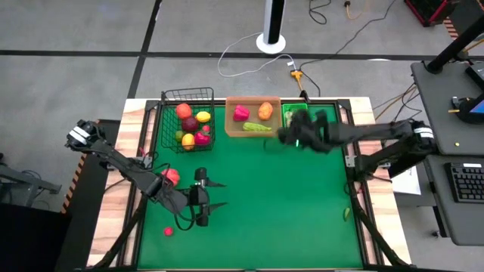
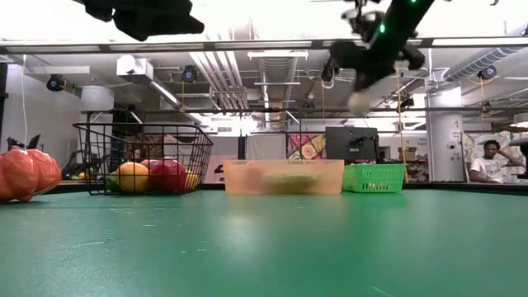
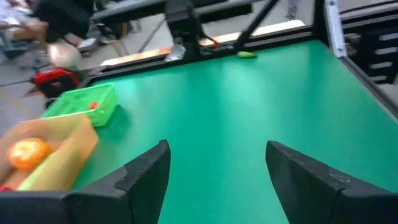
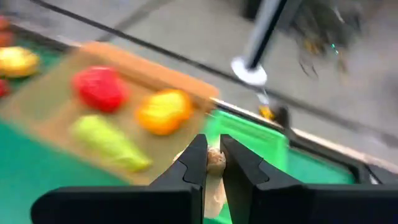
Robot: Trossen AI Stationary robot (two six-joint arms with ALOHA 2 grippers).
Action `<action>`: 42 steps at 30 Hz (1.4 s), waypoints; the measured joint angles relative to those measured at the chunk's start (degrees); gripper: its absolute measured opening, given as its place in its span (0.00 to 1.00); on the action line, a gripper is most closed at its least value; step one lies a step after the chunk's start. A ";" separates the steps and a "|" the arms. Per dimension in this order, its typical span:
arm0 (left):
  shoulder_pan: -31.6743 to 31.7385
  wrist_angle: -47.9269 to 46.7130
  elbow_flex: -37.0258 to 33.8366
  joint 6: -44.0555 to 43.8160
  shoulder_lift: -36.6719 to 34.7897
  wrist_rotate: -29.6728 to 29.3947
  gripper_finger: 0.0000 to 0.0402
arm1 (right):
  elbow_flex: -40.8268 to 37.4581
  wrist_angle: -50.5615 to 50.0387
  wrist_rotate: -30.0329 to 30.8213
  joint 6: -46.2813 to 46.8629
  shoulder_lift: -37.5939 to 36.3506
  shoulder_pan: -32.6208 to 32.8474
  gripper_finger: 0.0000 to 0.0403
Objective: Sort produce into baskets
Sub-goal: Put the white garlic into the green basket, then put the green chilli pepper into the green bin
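Note:
My right gripper (image 4: 214, 163) is shut on a small pale tan piece of produce (image 4: 216, 160), high above the table near the green bin (image 1: 291, 113) and the tan tray (image 1: 231, 127). The tray holds a red piece (image 1: 241, 113), an orange piece (image 1: 265, 110) and a green cucumber (image 1: 257, 127). The black wire basket (image 1: 161, 125) holds several round pieces. My left gripper (image 1: 203, 204) hovers open at the near left with nothing between its fingers. An orange-red piece (image 1: 171, 176) lies on the mat beside it. My right gripper pinches the small pale piece (image 4: 216, 160) between its two fingers, close to their free ends. The fingers slant downward toward the far edge, over the bin and tray. The piece is lifted well clear of the table (image 2: 360, 101).
A tiny red piece (image 1: 168, 230) lies near the front left of the green mat, and a small green piece (image 1: 346, 214) near its right edge. The mat's middle is bare. A person (image 2: 488, 161) sits in the room beyond the table.

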 joint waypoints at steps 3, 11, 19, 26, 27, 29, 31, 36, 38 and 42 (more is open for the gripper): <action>0.13 0.20 0.00 0.03 0.00 -1.31 0.61 | -0.89 -0.34 -8.39 -0.37 -0.72 -10.06 0.07; 0.22 0.14 0.00 0.40 0.00 -1.36 0.61 | -2.05 0.78 -17.96 -3.31 5.01 -24.65 0.07; 0.22 -0.28 0.00 0.40 0.00 -1.69 0.61 | -2.03 6.33 -18.12 -4.99 9.44 -24.78 0.17; 0.22 -0.28 0.00 0.13 0.00 -1.95 0.61 | -2.03 6.41 -17.98 -5.25 9.63 -24.78 0.29; 0.22 -0.28 0.00 0.12 0.00 -2.03 0.61 | -2.03 6.43 -17.96 -5.39 9.45 -24.78 0.31; 0.22 -0.28 0.00 0.04 0.00 -2.14 0.61 | -2.03 6.43 -17.96 -5.50 9.10 -24.78 0.34; 0.22 -0.28 0.00 -0.57 0.00 -2.14 0.61 | -1.99 6.41 -17.96 -5.78 8.94 -24.78 0.36; 0.22 -0.30 0.00 -2.50 0.00 -2.14 0.61 | -1.94 6.43 -18.88 -6.72 8.54 -24.34 0.41; 0.22 -0.30 0.00 -3.05 0.00 -2.14 0.61 | -1.94 6.72 -21.58 -7.46 8.37 -23.59 0.43; 0.22 -2.88 1.25 -4.52 -0.27 -2.13 0.61 | -1.23 7.61 -29.43 -9.76 7.17 -20.71 0.44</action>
